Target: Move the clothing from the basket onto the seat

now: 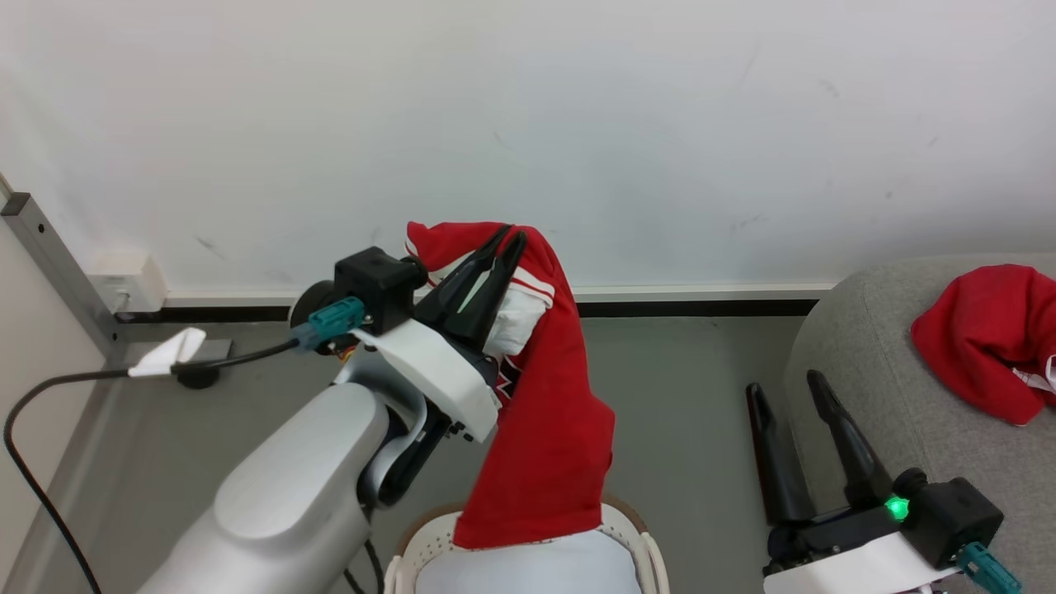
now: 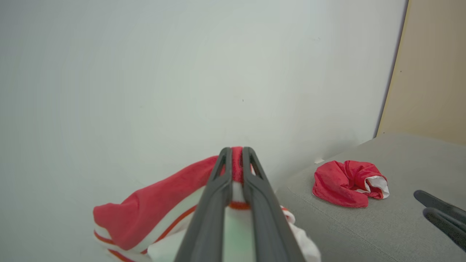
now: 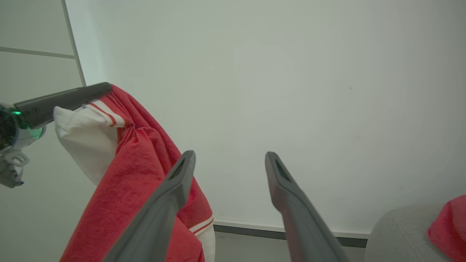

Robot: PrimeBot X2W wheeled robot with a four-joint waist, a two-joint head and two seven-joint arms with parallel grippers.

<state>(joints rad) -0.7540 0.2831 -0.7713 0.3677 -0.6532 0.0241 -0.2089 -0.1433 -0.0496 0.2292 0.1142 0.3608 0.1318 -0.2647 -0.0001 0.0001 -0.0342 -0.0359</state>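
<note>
The left gripper [image 1: 510,236], frame centre, is clamped on a red jersey [image 1: 553,412] hanging over the basket [image 1: 639,528] at bottom. Best lift until its hem clears the rim, then swing right to the seat [image 1: 866,371]. The right gripper [image 1: 785,386], lower right, has its fingers apart.

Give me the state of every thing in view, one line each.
left hand, shut on the hanging garment
hanging garment, lifted, draping down toward the basket
right hand, open, empty
second garment, crumpled on the seat
basket, upright, pale bottom showing inside
seat, bearing the second garment
</note>
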